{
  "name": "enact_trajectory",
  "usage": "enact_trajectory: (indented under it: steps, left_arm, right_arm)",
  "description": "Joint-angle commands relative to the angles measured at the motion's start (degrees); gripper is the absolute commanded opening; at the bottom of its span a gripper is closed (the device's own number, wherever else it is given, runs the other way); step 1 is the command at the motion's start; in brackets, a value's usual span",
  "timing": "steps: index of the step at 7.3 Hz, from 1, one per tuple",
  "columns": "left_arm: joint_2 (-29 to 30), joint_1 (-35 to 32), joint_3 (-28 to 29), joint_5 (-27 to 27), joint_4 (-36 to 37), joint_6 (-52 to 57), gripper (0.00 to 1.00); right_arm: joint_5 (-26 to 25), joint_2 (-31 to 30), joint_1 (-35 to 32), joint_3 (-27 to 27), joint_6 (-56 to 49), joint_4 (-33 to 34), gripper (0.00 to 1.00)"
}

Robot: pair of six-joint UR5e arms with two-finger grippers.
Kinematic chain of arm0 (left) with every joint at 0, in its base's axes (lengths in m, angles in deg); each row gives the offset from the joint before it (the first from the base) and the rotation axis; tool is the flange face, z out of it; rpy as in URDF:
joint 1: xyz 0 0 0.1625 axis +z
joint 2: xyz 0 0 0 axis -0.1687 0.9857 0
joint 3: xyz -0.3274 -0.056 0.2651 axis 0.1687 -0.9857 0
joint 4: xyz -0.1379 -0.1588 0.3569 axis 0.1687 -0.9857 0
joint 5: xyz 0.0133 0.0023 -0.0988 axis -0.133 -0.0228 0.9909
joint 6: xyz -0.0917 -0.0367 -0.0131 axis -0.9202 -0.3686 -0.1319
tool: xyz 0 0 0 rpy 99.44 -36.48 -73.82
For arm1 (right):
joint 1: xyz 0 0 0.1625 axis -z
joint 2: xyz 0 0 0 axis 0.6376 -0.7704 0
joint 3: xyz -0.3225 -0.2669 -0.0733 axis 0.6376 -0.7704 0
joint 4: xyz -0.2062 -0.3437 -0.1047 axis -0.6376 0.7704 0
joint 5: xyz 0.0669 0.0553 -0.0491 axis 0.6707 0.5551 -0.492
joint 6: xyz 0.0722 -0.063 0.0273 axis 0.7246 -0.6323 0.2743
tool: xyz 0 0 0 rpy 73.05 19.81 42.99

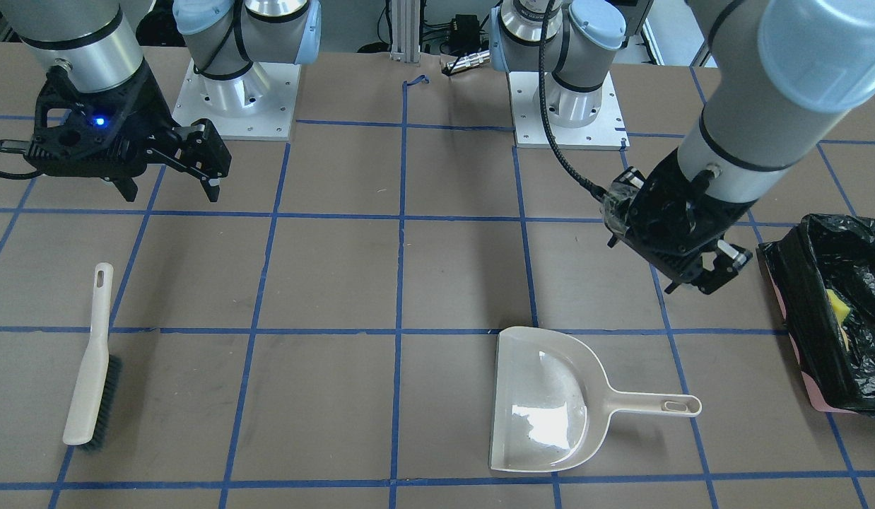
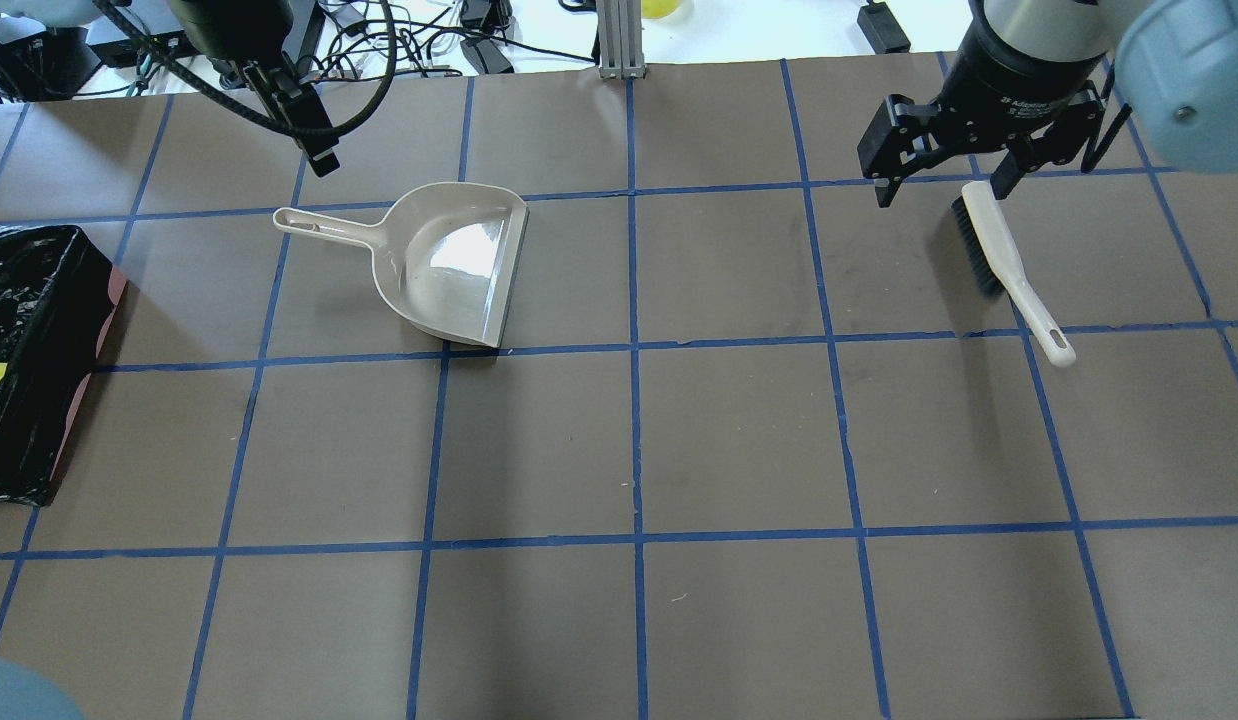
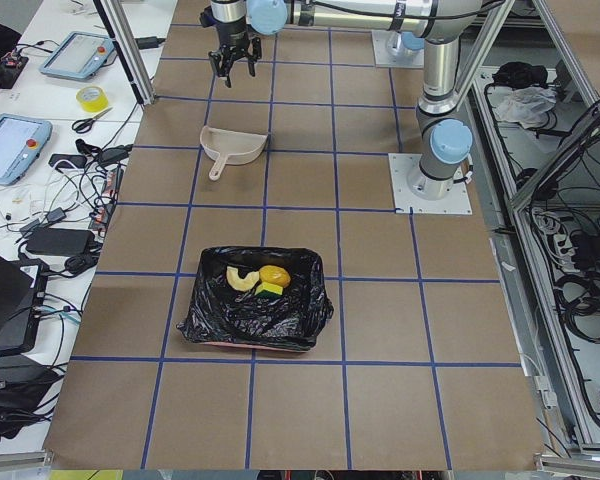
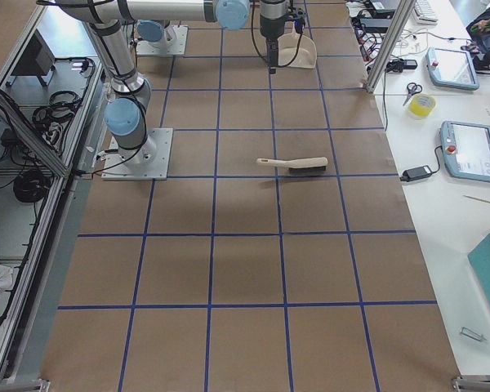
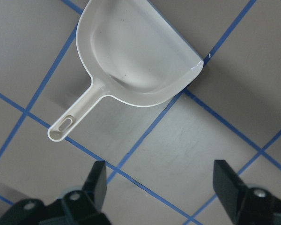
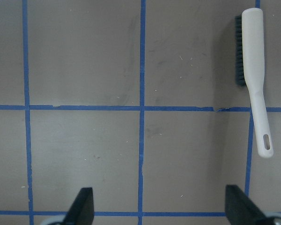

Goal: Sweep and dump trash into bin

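counter (image 2: 739,440) carries everything well apart. bin (image 3: 250,325) sits at the robot's left end, and its loose black liner could snag if the left arm swings low that way. dustpan (image 2: 449,265) lies empty, brush (image 2: 1009,268) flat below the right arm; a careless retreat might knock either. left fingers (image 5: 98,180) and right fingers (image 6: 84,206) hang spread wide, holding nothing. trash (image 3: 273,275), all three pieces, lies inside the bin, so the job looks done.

- Left gripper (image 1: 702,279): mid-right of the front-facing view, pointing down, jaws wide apart and empty, its arm entering from the upper right.
- Right gripper (image 1: 172,189): upper left, pointing down, jaws spread, empty.
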State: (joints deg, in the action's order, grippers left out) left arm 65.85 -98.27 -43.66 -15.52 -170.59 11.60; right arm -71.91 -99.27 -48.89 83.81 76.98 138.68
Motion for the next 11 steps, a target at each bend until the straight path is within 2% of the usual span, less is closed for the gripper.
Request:
enact_trajectory:
  steps: [1, 2, 4, 5, 6, 7, 9, 10, 11]
  left_arm:
    - [-6.2, -0.2, -2.6, 0.2, -5.6, -6.7, 0.83]
    - [-9.2, 0.1, -7.4, 0.3, -5.3, -7.4, 0.82]
    - [-15.3, 0.2, -17.6, 0.6, 2.6, -18.1, 0.82]
    - [-16.5, 0.5, -19.4, 1.5, 5.1, -23.0, 0.82]
    - [-16.9, 1.0, -19.7, 2.1, 5.6, -29.7, 0.82]
    - [-17.0, 1.1, -19.7, 2.3, 5.8, -31.7, 0.84]
    - [-17.0, 1.8, -19.7, 5.8, 5.9, -34.8, 0.87]
    - [-17.3, 2.0, -19.6, 5.8, 5.9, -34.8, 0.92]
    - [-17.6, 2.0, -19.6, 5.8, 5.9, -34.8, 0.94]
  right_arm:
    - [0.2, 0.0, 0.0, 0.0, -0.3, 0.2, 1.00]
    - [1.0, 0.0, 0.0, 0.0, -0.1, 0.5, 1.00]
    - [0.8, 0.0, 0.0, 0.0, -0.2, 0.7, 1.00]
    - [0.9, 0.0, 0.0, 0.0, -0.2, 0.7, 1.00]
    - [0.9, 0.0, 0.0, 0.0, -0.2, 0.7, 1.00]
    - [0.8, 0.0, 0.0, 0.0, -0.2, 0.7, 1.00]
    - [0.9, 0.0, 0.0, 0.0, -0.2, 0.5, 1.00]
    - [0.8, -0.1, 0.0, 0.1, -0.2, 0.4, 1.00]
    - [0.6, -0.5, 0.0, 0.5, -0.2, 0.2, 1.00]
